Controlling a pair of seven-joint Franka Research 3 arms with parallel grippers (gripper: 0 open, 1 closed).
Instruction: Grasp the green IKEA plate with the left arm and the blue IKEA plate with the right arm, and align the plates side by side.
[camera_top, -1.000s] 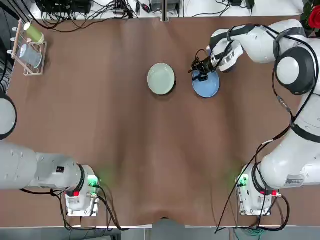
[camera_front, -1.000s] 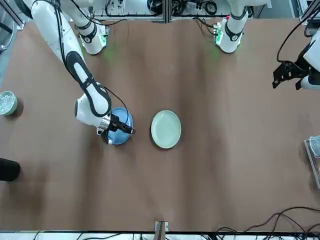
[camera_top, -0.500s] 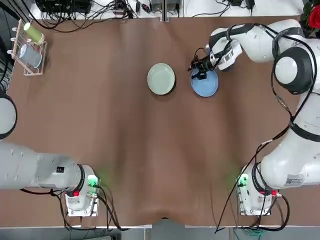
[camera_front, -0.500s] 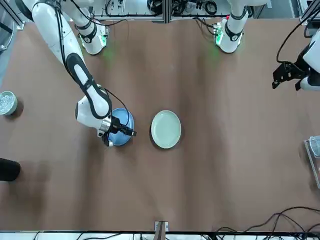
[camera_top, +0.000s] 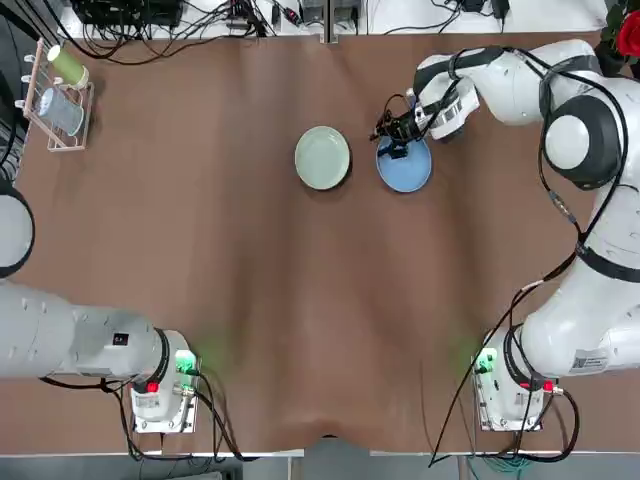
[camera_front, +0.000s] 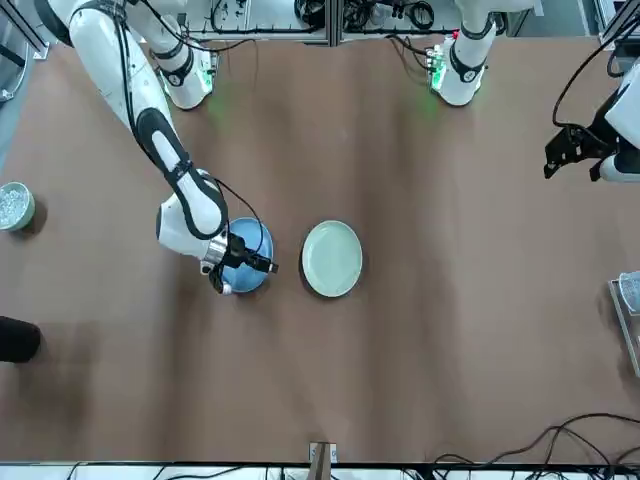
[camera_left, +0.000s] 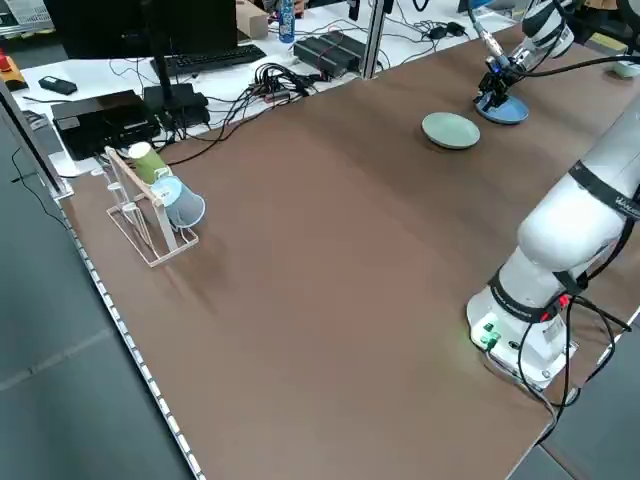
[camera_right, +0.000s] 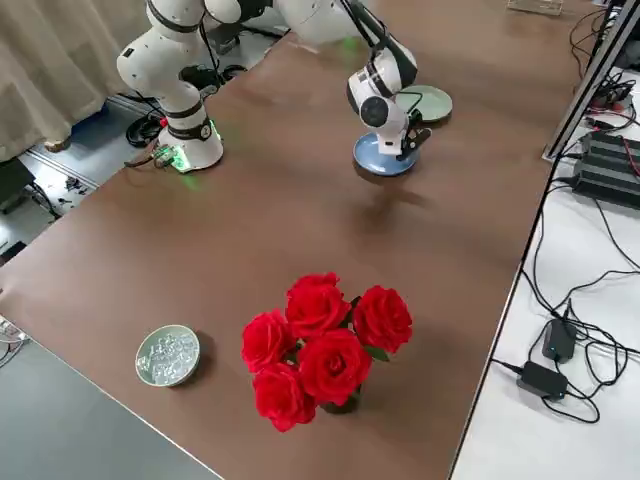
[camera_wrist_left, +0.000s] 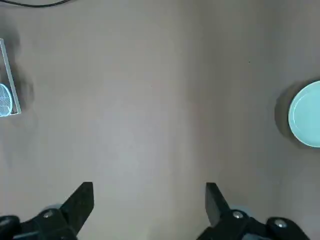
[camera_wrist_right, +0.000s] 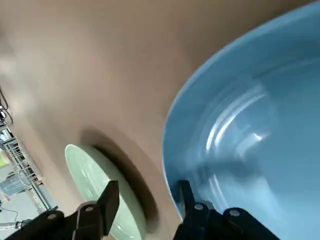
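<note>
Right wrist view: the fingers of the right gripper (camera_wrist_right: 149, 185) are seen apart, one at the rim of the blue plate (camera_wrist_right: 250, 125); contact appears likely, but no two-sided pinch is shown. In the top view, the blue plate is found at upper right of centre, just beside the green plate (camera_top: 322, 158), with a gap between. The rim is presumably used so that the plate can be drawn alongside without its face being covered. The left gripper (camera_wrist_left: 149, 185) is noted open and unloaded, at the front view's right edge, well apart; the green plate is left ungrasped.
</note>
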